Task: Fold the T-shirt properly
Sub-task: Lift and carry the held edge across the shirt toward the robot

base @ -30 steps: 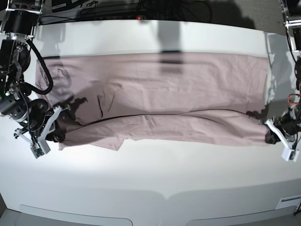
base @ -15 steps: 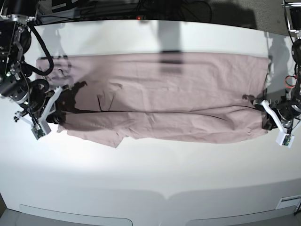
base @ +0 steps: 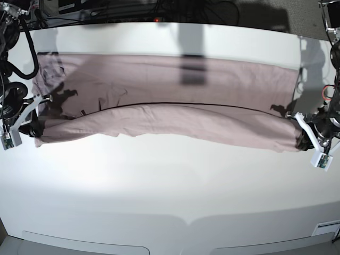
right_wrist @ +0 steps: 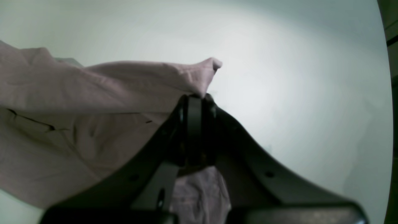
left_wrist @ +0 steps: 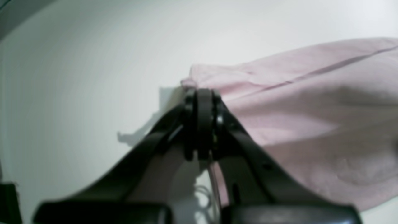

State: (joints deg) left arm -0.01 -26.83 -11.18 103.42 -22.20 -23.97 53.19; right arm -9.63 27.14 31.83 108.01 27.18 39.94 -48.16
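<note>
The mauve-pink T-shirt (base: pixel 164 85) lies stretched sideways across the white table (base: pixel 170 186), with its near layer (base: pixel 175 123) doubled over the rest. At the right of the base view, my left gripper (base: pixel 303 139) is shut on the T-shirt's corner. In the left wrist view the left gripper (left_wrist: pixel 202 93) pinches the cloth's edge, and the T-shirt (left_wrist: pixel 311 109) hangs off to the right. My right gripper (base: pixel 35 127) is shut on the opposite end at the view's left. The right wrist view has the right gripper (right_wrist: pixel 194 98) clamped on the T-shirt (right_wrist: pixel 93 93), with a corner poking up past the jaws.
Dark cables and equipment (base: pixel 159 8) run along the table's far edge. The arms' bodies stand at both side edges. Bare white tabletop stretches from the T-shirt to the front edge, where a small white label (base: pixel 325 228) sits at the right.
Both grippers have carried the T-shirt's near edge toward the far side. The right gripper also pulled outward to the view's left, stretching the cloth. The fold line has shifted back.
</note>
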